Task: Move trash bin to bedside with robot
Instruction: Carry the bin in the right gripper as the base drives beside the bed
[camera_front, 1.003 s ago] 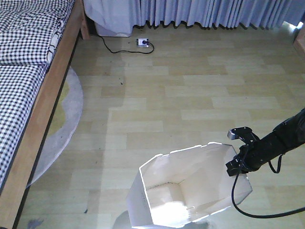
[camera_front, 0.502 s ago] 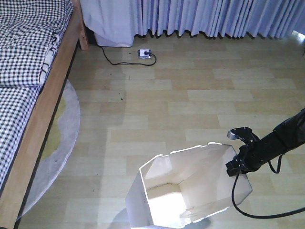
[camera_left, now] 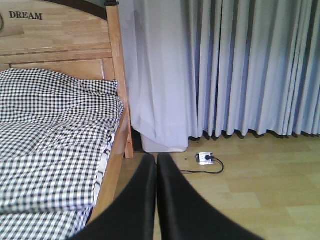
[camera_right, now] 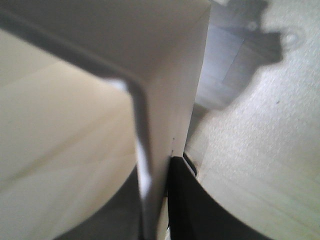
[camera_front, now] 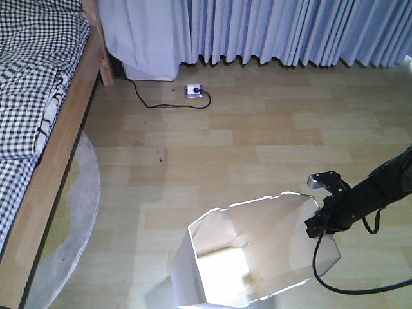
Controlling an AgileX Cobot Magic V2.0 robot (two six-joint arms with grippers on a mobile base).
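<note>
Trash bin (camera_front: 270,238): white, thin-walled, cut corners, cream inside (bottom sunlit); is held up off the floor (camera_front: 257,141), well apart from the bed (camera_front: 45,174).
Right gripper (camera_right: 157,200): is clamped on the bin's right wall.
Left gripper (camera_left: 156,170): fingers are pressed together, nothing gripped.

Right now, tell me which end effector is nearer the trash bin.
Right. The right end effector clamps the rim of the trash bin; the left end effector, shut, points at the bed with no bin in its view.

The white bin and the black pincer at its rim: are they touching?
Touching. The right wrist view shows the right pincer clamping the wall of the trash bin, a black finger against each side.
</note>
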